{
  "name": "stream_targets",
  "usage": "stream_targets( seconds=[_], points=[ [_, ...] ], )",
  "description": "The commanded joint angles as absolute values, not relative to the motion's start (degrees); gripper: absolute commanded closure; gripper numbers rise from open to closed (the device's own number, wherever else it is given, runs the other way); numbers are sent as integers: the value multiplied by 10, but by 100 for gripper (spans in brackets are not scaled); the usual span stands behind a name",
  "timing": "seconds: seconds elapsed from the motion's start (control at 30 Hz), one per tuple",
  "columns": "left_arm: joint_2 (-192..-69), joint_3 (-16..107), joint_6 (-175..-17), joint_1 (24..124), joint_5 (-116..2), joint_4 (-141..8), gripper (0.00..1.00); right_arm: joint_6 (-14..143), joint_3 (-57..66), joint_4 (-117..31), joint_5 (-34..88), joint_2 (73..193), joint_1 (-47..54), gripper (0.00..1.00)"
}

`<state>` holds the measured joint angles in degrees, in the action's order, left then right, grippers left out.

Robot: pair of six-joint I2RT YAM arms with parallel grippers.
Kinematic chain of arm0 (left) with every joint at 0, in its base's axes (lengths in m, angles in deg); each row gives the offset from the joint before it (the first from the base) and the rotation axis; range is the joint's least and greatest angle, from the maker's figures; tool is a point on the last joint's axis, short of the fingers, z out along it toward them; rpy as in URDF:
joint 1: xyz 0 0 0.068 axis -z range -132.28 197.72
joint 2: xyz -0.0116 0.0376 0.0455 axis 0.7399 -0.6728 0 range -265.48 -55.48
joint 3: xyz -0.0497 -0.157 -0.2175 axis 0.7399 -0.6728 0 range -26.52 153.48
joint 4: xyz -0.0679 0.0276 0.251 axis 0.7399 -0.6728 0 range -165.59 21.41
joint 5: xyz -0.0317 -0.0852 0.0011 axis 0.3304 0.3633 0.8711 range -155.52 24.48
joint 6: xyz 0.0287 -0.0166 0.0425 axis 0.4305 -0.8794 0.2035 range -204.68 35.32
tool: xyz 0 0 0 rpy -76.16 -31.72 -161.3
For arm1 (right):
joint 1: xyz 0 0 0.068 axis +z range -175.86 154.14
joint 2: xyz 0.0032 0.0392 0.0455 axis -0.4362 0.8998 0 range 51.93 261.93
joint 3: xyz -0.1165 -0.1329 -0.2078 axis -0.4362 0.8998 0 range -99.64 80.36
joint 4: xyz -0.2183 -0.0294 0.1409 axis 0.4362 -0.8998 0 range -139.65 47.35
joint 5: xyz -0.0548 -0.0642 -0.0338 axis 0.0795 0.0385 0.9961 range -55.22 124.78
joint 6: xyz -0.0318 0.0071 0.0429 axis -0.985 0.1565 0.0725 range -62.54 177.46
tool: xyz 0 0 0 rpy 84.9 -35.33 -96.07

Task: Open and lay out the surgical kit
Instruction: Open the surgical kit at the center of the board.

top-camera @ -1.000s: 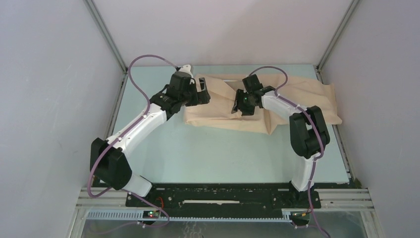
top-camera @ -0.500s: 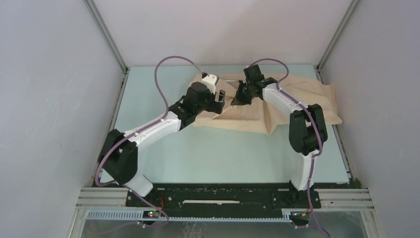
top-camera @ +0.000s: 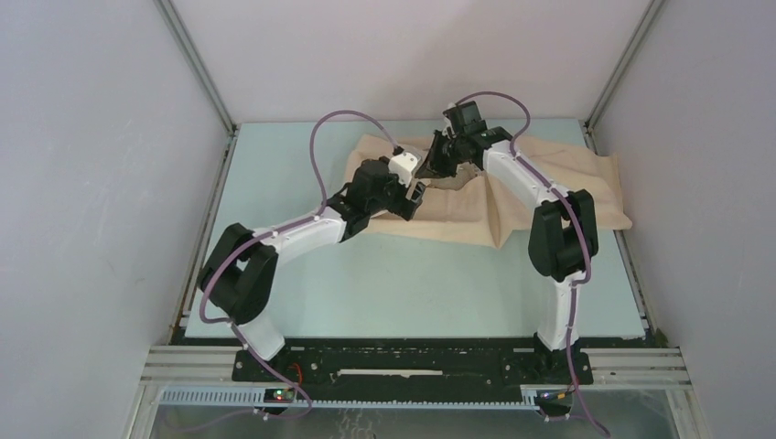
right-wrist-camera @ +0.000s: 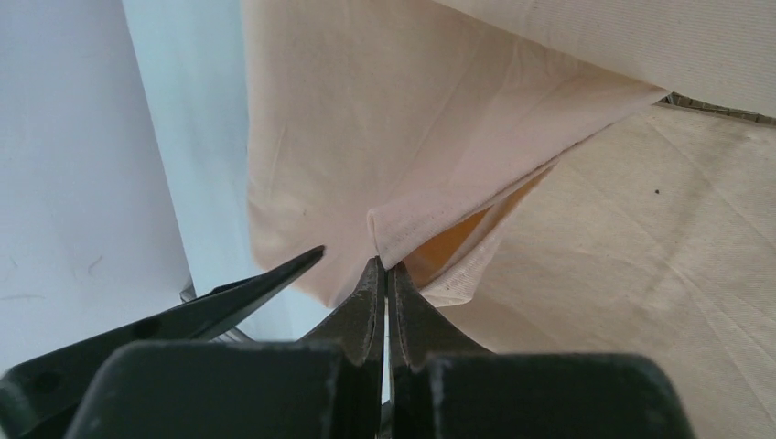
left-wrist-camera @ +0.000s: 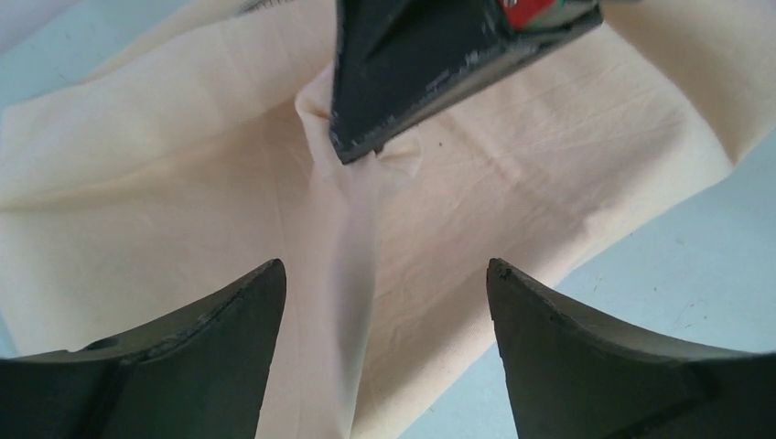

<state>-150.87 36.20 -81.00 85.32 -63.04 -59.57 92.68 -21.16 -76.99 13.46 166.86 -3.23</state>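
beige wrapping cloth (top-camera: 599, 174) lay across the table's (top-camera: 366, 274) far side. right gripper (right-wrist-camera: 384, 267) was closed, pinching a raised fold of it. left gripper (left-wrist-camera: 384, 274), wide open, faced that fold from the near-left, just beside it.

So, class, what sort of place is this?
Probably a robotics lab test cell: the left arm and right arm bolted to a metal rail, plain white walls boxing in the table, and a beige cloth on it.
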Motion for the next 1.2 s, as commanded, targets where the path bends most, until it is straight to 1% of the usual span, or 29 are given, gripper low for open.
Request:
stream_targets(
  seconds=[0.0,0.13,0.23,0.27,0.3,0.33,0.37,0.4,0.43,0.47,0.5,0.53,0.6,0.67,0.7,0.9,1.0,1.07,1.17],
  points=[
    [-1535,397,-782,853,-618,-586,16,938,-259,-789,115,1675,-25,100],
    [-1562,418,-791,853,-646,-577,19,939,-273,-796,113,1674,-18,100],
    [-1573,430,-798,853,-676,-564,27,939,-275,-799,111,1670,-15,100],
    [-1577,435,-800,853,-687,-560,33,938,-276,-799,111,1670,-14,100],
    [-1581,442,-801,853,-696,-562,43,938,-278,-799,111,1668,-14,100],
    [-1585,452,-804,853,-709,-568,59,938,-280,-800,112,1668,-14,96],
    [-1588,460,-808,853,-726,-574,76,938,-286,-803,113,1668,-15,85],
    [-1590,465,-813,853,-749,-577,92,935,-294,-807,115,1667,-16,69],
    [-1588,468,-820,851,-773,-577,99,933,-302,-813,120,1666,-17,53],
    [-1585,467,-825,848,-791,-574,100,930,-309,-819,128,1664,-18,39],
    [-1580,464,-831,844,-806,-569,100,926,-315,-822,135,1660,-20,34],
    [-1574,460,-838,839,-820,-564,100,924,-320,-826,141,1655,-22,24],
    [-1562,452,-851,824,-851,-558,100,921,-324,-830,150,1642,-29,16],
    [-1551,449,-871,805,-862,-561,100,920,-317,-831,159,1628,-38,13],
    [-1546,448,-876,795,-869,-565,100,918,-308,-829,165,1620,-42,11],
    [-1517,438,-916,720,-950,-586,100,905,-212,-800,193,1558,-64,9],
    [-1507,430,-956,653,-973,-617,100,901,-145,-776,199,1525,-78,9],
    [-1503,419,-983,618,-990,-631,100,899,-113,-767,201,1505,-88,9],
    [-1503,403,-1042,538,-1004,-672,100,893,-77,-759,204,1480,-100,9]
  ],
)
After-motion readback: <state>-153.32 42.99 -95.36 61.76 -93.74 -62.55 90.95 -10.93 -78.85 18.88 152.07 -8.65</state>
